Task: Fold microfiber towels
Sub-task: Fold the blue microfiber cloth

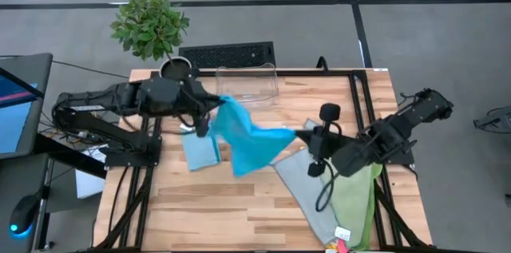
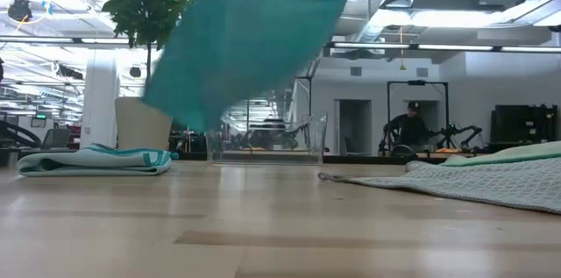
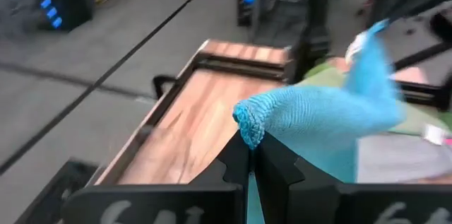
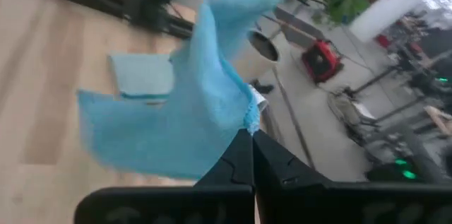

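Note:
A bright blue microfiber towel (image 1: 249, 137) hangs in the air over the middle of the table, stretched between my two grippers. My left gripper (image 1: 214, 111) is shut on its far-left corner and my right gripper (image 1: 303, 135) is shut on its right corner. In the low view the towel (image 2: 250, 37) fills the top, its lower edge above the tabletop. A folded light blue towel (image 1: 200, 152) lies flat at the left. A grey towel (image 1: 307, 183) lies spread at the right, partly overlapped by a pale green towel (image 1: 357, 197). My left gripper pinches one corner of the blue towel (image 3: 248, 121) between its two shut fingers; the bunched corner pokes out past the fingertips. The towel runs away from it toward the other arm, lifted clear of the table. One layer or several, I cannot tell. My right gripper pinches another corner of the blue towel (image 4: 247, 116) between its two shut fingers, coming from the table's right. The cloth hangs slack below and beyond the fingers, clear of the table. One layer or several, I cannot tell.
A clear plastic bin (image 1: 247, 85) stands at the table's far edge, with a potted plant (image 1: 149, 25) and a black mesh panel beyond it. Bare wood (image 1: 223, 213) lies at the near left. A small pink and white thing (image 1: 342, 239) lies at the near right edge.

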